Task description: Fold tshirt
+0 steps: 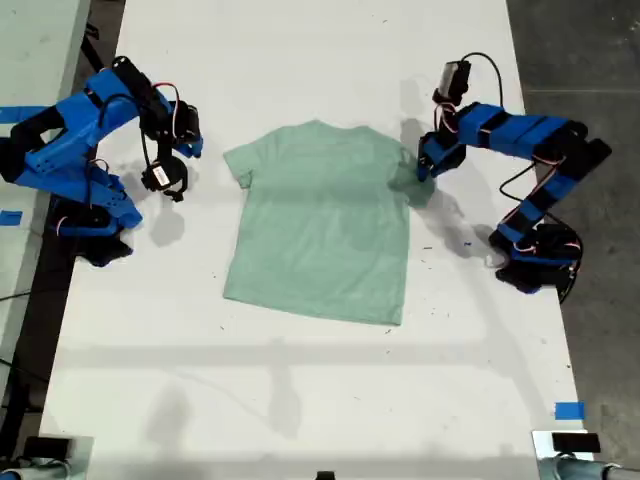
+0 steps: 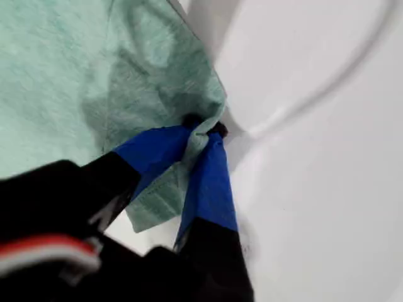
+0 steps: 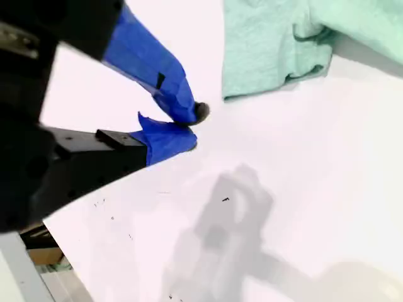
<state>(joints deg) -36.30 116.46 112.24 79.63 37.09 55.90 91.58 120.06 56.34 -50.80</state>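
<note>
A pale mint-green tshirt point(image 1: 320, 220) lies spread flat in the middle of a white table point(image 1: 300, 400), a little above the centre of the exterior view's frame, its round neck toward the top edge and its hem toward the bottom; a short sleeve point(image 1: 240, 163) sticks out at the shirt's upper left in that view.

My first gripper point(image 1: 424, 172), on the blue arm at the exterior view's right, sits at the shirt's upper right corner, on the other sleeve; in the first wrist view its blue jaws are pressed together on a bunched fold of the sleeve cloth point(image 2: 203, 135), the fabric puckered around the tips.

My second gripper point(image 1: 172, 185), on the blue arm at the exterior view's left, hangs above bare table just beside the left sleeve, not touching the shirt; in the second wrist view its two blue jaw tips point(image 3: 186, 123) sit nearly together with nothing between them, and the sleeve's edge point(image 3: 271, 63) lies near, in the upper part of that frame.

A small piece of blue tape point(image 1: 569, 410) is stuck on the table at the exterior view's lower right.
</note>
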